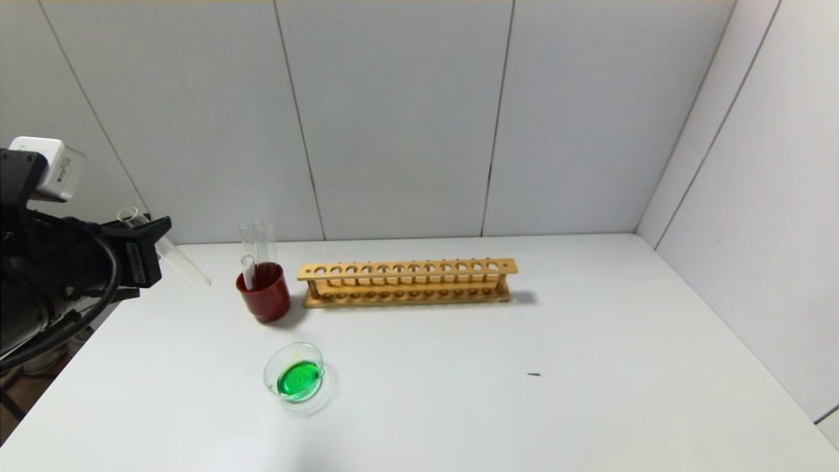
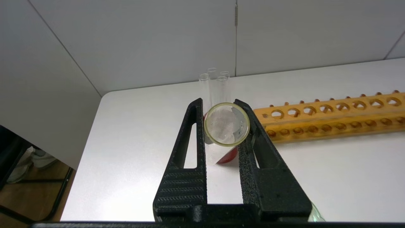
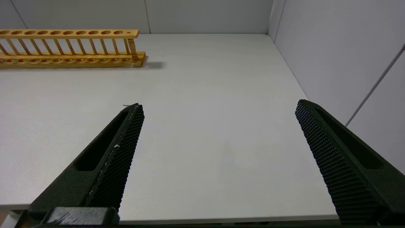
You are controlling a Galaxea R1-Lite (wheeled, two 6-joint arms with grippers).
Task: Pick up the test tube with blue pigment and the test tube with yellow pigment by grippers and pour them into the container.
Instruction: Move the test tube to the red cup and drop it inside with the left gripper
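While the left gripper (image 2: pixel 226 106) hangs above the bench's (image 1: pixel 590 367) left edge, its fingers (image 2: pixel 193 126) are clamped on an empty-looking clear test tube (image 1: pixel 172 255), which slants down from the fingers toward the dark red cup (image 1: pixel 263 292); no blue or yellow column can be made out in it, so which pigment tube this is cannot be told. In the left wrist view the tube's open mouth (image 2: pixel 226 124) faces the camera, pinched between the two black fingers, with the cup just beyond. The cup holds several colourless tubes (image 1: pixel 257 252) standing upright. Just beside it to the right lies the wooden rack (image 1: pixel 406 282), its holes vacant. The container (image 1: pixel 295 372), a shallow glass dish, sits near the cup on the robot's side of it, with a pool of green liquid in it. The right gripper (image 3: pixel 218 110) hovers over bare bench well apart from the rack, fingers (image 3: pixel 126 139) spread wide and holding nothing.
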